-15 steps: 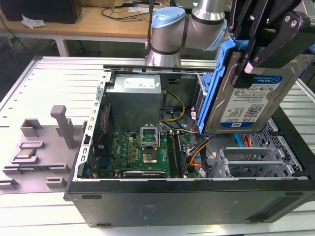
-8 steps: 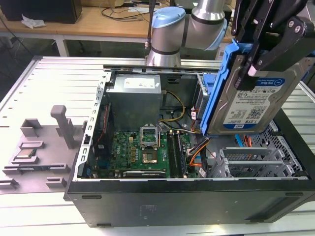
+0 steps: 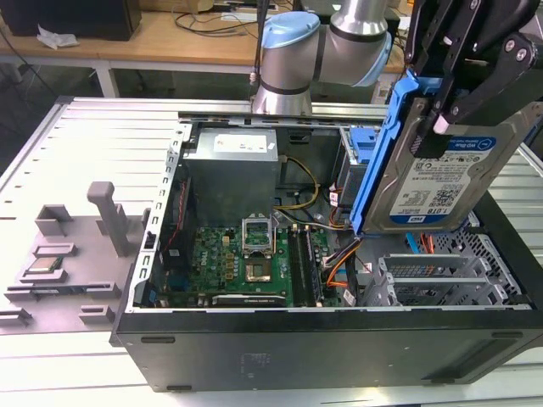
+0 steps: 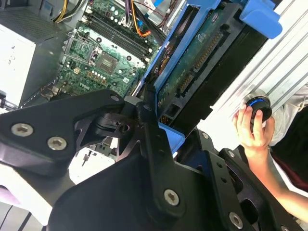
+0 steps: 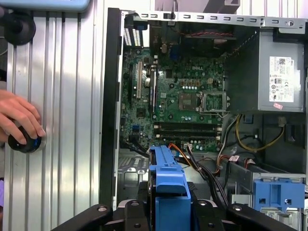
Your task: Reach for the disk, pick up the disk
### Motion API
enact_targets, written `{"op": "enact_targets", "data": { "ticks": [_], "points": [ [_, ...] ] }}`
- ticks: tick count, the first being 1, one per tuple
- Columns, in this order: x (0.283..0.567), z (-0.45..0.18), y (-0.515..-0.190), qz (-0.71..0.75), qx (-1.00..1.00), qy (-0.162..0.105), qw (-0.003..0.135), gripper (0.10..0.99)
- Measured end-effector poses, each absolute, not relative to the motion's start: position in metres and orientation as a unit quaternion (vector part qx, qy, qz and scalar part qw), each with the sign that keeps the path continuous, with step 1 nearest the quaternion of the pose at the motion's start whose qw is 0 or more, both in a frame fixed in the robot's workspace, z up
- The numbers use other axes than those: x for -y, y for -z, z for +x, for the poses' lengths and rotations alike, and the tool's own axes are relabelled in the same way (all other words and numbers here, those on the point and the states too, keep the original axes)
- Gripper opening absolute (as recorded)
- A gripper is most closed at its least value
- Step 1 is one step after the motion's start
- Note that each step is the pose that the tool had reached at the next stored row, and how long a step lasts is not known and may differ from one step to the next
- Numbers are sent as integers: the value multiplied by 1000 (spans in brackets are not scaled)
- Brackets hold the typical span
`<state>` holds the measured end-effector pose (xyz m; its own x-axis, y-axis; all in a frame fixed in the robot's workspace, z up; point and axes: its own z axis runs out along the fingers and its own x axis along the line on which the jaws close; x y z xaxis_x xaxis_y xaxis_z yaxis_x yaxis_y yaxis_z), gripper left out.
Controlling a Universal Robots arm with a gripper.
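Disk (image 3: 441, 182), a flat silver metal hard drive in a blue plastic bracket, is hanging tilted above the open black computer case (image 3: 322, 339) at two o'clock, black fingers (image 3: 450, 110) pinching its upper edge to lift it clear.

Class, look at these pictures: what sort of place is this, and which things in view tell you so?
Probably a robotics lab or workshop bench for taking computers apart: an open computer case on a ribbed metal table, a robot arm's end effector holding the disk above it, and cluttered desks behind.
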<state>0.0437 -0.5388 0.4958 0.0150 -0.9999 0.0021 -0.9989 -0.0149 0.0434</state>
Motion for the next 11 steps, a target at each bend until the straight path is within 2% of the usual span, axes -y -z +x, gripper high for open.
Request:
{"op": "enact_targets", "data": {
  "ticks": [11],
  "points": [
    [539, 50, -489, 712, 702, 14, 16, 369]
  ]
}}
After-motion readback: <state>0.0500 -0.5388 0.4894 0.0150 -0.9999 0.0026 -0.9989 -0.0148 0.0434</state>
